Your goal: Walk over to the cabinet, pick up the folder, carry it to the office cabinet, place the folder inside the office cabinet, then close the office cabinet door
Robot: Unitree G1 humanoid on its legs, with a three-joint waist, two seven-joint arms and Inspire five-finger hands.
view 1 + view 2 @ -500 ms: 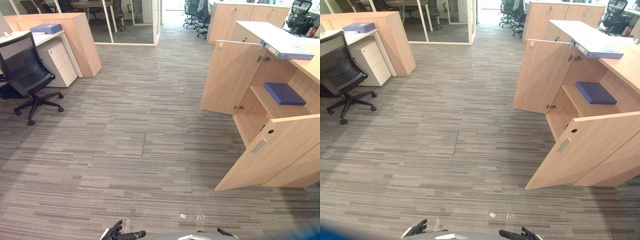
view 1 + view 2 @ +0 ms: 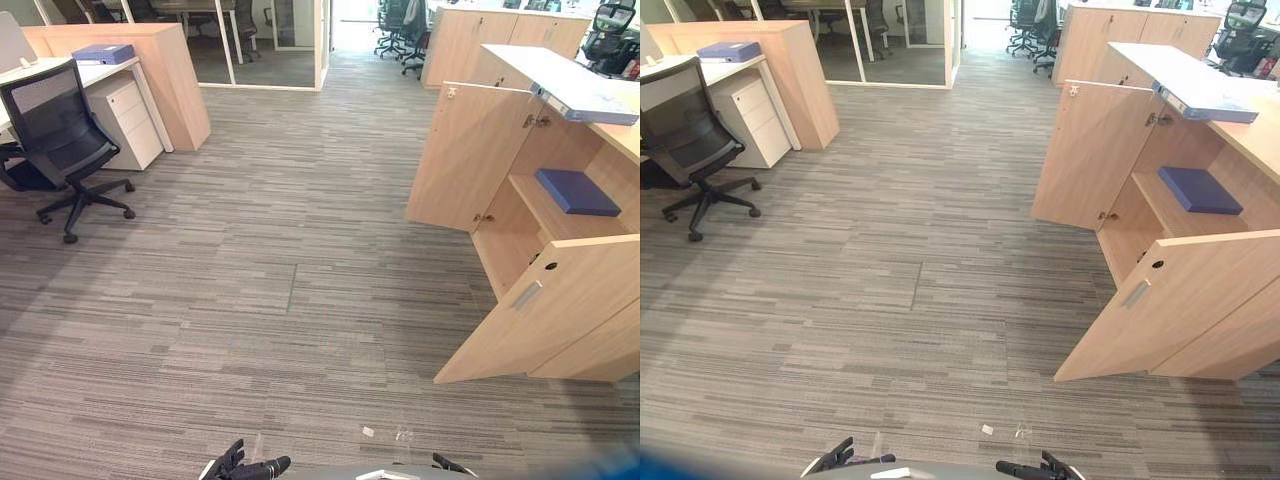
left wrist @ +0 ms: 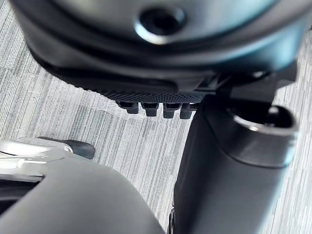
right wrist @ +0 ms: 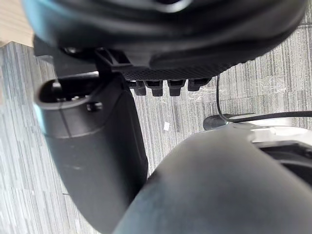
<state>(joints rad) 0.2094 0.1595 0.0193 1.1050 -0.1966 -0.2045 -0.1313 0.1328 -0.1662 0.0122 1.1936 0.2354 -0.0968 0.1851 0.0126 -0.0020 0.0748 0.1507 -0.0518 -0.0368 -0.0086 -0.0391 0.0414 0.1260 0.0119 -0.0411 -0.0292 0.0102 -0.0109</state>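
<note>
Seeing the folder (image 2: 103, 53) far off on the left: blue, boxy, lying flat on top of the white table, which stands against the wooden cabinet. A black office chair (image 2: 60, 125) and a white drawer unit (image 2: 130, 120) sit at that table.

Office cabinet (image 2: 625, 140) is on the right with both doors swung out: far door (image 2: 470, 150) and near door (image 2: 550, 310). Inside, the shelf (image 2: 535, 205) carries one dark blue flat binder (image 2: 576, 191), lying flat. Can't tell what's below the shelf. A pale folder (image 2: 585, 95) lies on the cabinet's top and overhangs the edge above the opening.

Grey striped carpet (image 2: 300, 300) runs between the two cabinets.

Left hand (image 2: 243, 467) is low at the bottom edge, fingers loose and spread, holding nothing. Right hand (image 4: 170, 44) is also low, fingers relaxed, nothing in it.
</note>
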